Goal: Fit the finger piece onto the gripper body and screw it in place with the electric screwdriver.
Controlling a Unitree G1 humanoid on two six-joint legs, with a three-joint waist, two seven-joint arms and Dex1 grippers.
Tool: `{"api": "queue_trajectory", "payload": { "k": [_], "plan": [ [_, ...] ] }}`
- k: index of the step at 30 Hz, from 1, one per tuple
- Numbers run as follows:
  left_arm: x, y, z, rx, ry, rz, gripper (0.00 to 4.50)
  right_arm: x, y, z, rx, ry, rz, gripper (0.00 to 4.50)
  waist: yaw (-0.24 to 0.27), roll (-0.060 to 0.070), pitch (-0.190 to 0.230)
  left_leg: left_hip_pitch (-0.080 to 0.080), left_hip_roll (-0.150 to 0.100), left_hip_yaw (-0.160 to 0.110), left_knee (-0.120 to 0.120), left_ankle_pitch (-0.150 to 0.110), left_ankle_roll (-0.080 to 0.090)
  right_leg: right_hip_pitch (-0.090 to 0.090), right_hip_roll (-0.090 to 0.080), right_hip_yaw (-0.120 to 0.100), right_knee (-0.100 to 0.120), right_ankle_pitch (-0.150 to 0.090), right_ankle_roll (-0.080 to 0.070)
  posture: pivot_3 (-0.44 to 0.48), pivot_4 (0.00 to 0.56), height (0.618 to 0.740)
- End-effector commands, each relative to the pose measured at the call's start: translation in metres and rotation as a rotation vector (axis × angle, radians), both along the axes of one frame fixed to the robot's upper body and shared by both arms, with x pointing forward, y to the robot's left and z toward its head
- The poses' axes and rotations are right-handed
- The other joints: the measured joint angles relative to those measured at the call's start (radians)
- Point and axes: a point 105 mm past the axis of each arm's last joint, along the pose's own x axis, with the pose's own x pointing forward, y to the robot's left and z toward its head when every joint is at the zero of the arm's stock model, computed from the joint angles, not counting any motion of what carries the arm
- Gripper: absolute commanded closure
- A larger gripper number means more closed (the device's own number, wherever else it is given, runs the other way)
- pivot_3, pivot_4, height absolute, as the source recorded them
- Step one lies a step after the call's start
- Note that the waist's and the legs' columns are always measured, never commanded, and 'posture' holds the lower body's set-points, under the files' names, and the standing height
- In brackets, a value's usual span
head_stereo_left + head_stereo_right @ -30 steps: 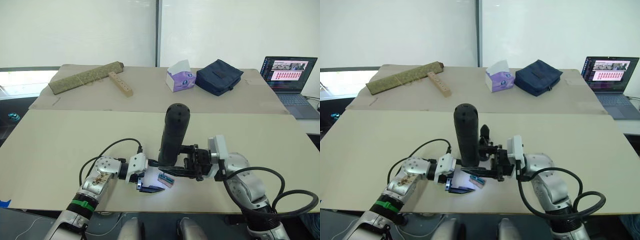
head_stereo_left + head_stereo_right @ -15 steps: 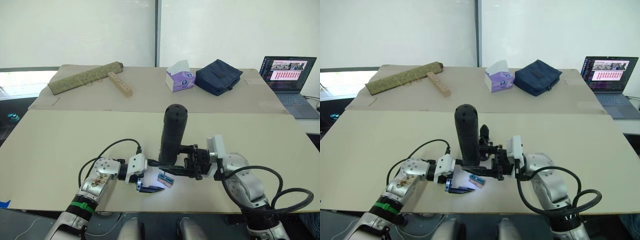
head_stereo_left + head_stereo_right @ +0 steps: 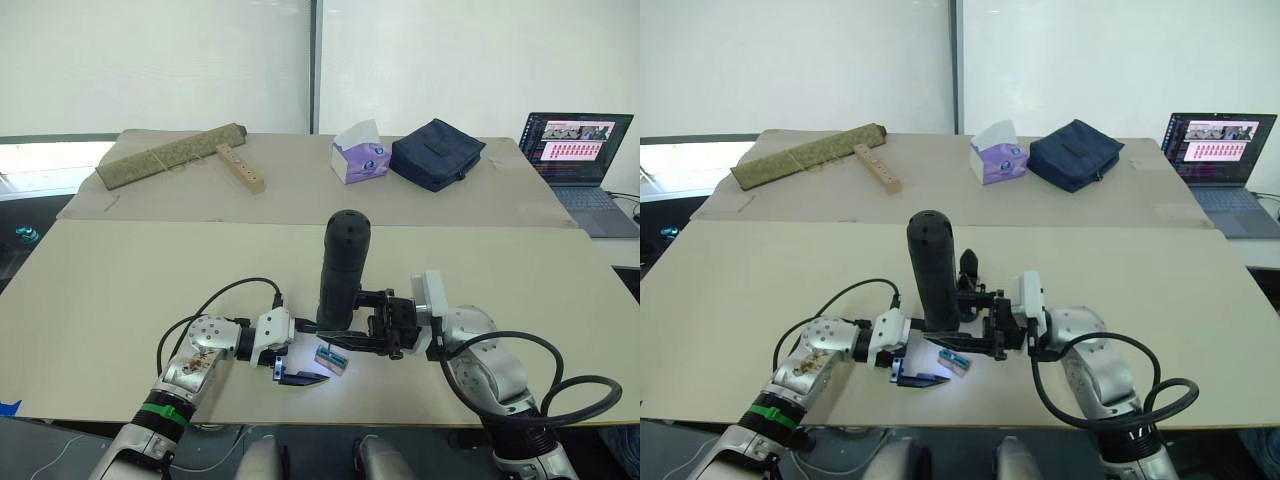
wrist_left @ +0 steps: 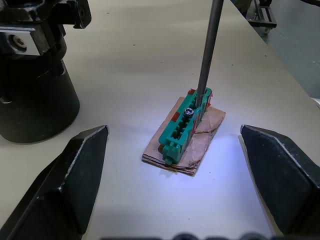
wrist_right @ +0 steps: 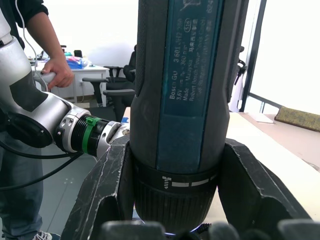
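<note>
Electric screwdriver (image 3: 342, 268): upright, clamped between fingers of right gripper (image 3: 352, 338); metal bit (image 4: 207, 50) down on screw in green block (image 4: 184, 127). Block on brown pad, lit by tip light. Left gripper (image 4: 175, 175): spread wide, empty, flanking block. Gripper body (image 4: 35, 75): possibly black round-based unit beside block. Table (image 3: 120, 290): beige.

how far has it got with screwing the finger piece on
Done: the right end effector is shut on the upright electric screwdriver. In hand: its bit sits at a screw in the green block, which the open left end effector straddles. Left: nothing is being fastened to the gripper body, which stands apart from the block, so fitting and screwing look undone.
</note>
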Motion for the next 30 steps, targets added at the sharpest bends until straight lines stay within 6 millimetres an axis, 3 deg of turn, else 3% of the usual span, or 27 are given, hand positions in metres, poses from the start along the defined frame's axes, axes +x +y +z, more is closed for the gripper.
{"api": "queue_trajectory", "payload": {
  "k": [1, 30],
  "plan": [
    [-0.0068, 0.0015, -0.0159, 0.036, 0.051, 0.001, 0.05, -0.0031, 0.0003, 0.0141, 0.033, -0.081, 0.01, 2.57, 0.0, 0.0, 0.0, 0.0, 0.0, 0.0, 0.0, 0.0, 0.0, 0.0, 0.0, 0.0, 0.0, 0.0, 0.0, 0.0, 0.15, 0.74],
    [-0.0084, 0.0012, -0.0202, 0.035, 0.061, 0.005, 0.05, 0.0, 0.0001, 0.0105, 0.014, -0.071, 0.005, 2.57, 0.0, 0.001, 0.0, 0.0, 0.0, 0.0, 0.0, 0.0, 0.0, 0.0, 0.0, 0.0, 0.0, 0.0, 0.0, 0.0, 0.15, 0.74]
  ]
}}
